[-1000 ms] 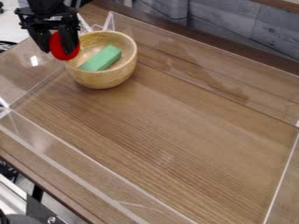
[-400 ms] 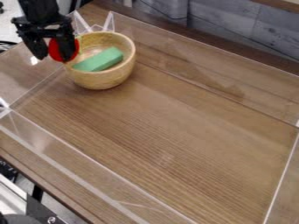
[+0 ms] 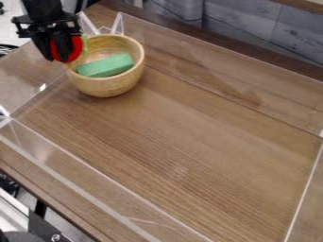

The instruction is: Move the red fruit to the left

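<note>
The red fruit [image 3: 70,46] is a small bright red piece at the far left corner of the wooden table, just left of the wooden bowl's rim. It sits between the black fingers of my gripper [image 3: 59,45], which points straight down and looks closed on it. The fingers cover most of the fruit, so I only see its left and right sides. The fruit is held above the table.
A wooden bowl [image 3: 124,83] holding a green block [image 3: 104,65] stands right beside the gripper. Low clear plastic walls [image 3: 25,113] fence the tabletop on all sides, and the left wall runs close to the gripper.
My gripper has carried the red fruit only very slightly to the left, still at the bowl's rim. The bowl also sits slightly further left than before.
</note>
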Available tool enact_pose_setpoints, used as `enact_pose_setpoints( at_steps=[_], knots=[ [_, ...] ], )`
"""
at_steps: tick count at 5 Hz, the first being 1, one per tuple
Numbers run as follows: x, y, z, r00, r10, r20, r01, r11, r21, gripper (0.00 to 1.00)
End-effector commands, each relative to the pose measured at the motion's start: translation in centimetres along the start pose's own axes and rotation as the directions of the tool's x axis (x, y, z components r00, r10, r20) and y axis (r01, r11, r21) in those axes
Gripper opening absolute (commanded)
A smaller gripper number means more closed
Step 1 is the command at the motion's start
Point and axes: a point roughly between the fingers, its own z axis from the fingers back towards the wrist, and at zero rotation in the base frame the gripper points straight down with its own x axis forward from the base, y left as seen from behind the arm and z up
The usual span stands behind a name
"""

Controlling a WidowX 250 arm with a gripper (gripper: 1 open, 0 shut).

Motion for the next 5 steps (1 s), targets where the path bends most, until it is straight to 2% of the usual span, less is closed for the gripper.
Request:
enact_pose_setpoints(
  at_steps=[1,2,3,5],
  knots=[
    [1.7,-0.7,0.7,0.998,0.041,0.05,-0.042,0.999,0.02,1.0],
    [1.8,-0.7,0.5,0.998,0.03,0.05,-0.031,0.999,0.018,0.0],
    [1.8,-0.7,0.2,0.999,0.016,0.049,-0.017,1.0,0.016,0.0],
    [3.0,-1.3,1.9,0.999,0.003,0.044,-0.003,1.0,-0.006,0.0]
  ],
)
